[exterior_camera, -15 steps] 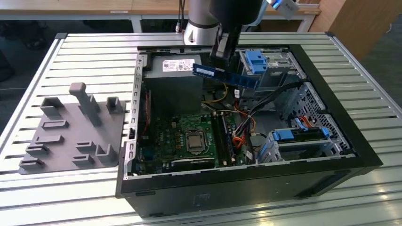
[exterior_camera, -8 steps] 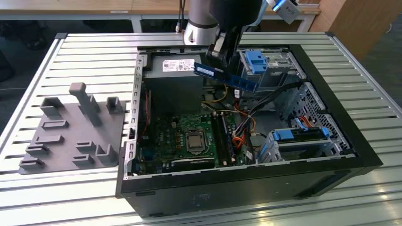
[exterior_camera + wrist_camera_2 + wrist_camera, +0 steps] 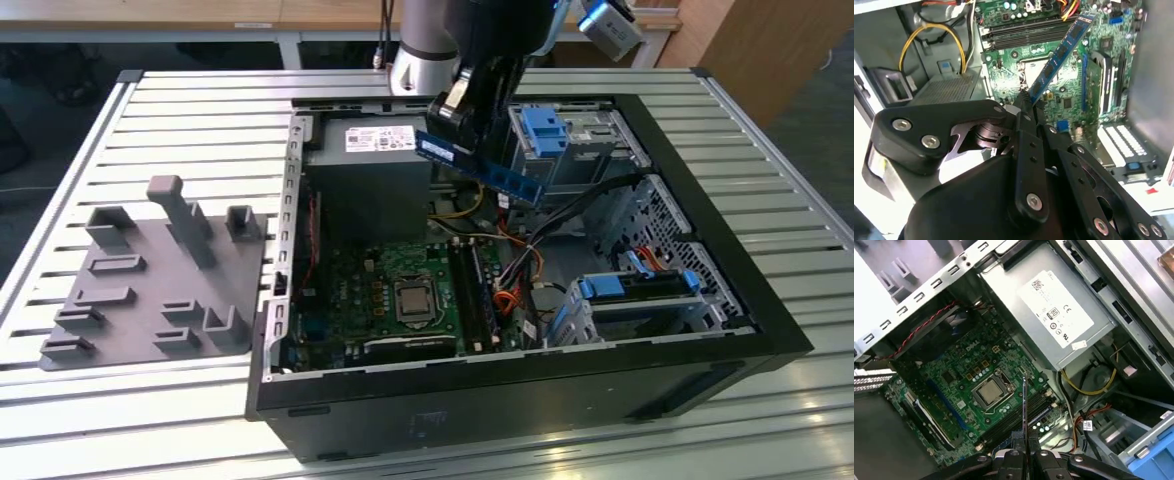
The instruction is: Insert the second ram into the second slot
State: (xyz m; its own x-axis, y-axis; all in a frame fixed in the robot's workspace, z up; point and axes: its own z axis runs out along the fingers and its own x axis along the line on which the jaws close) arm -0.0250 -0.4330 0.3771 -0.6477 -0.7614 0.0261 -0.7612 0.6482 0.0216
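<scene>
Closest in, the gripper [image 3: 1026,102] pinches the second ram [image 3: 1061,50] near its middle, tilted high over the open case [image 3: 534,395] near its power supply [image 3: 380,140] edge: mid-carry, I'd say, not yet squared over the memory slots [image 3: 474,285].

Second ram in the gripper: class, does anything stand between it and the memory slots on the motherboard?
Nothing visible does. The gripper holds the second ram tilted in the air above the open case, and the memory slots lie uncovered inside. The loose cables run beside the slots, on the exterior view's right, not across them.
</scene>
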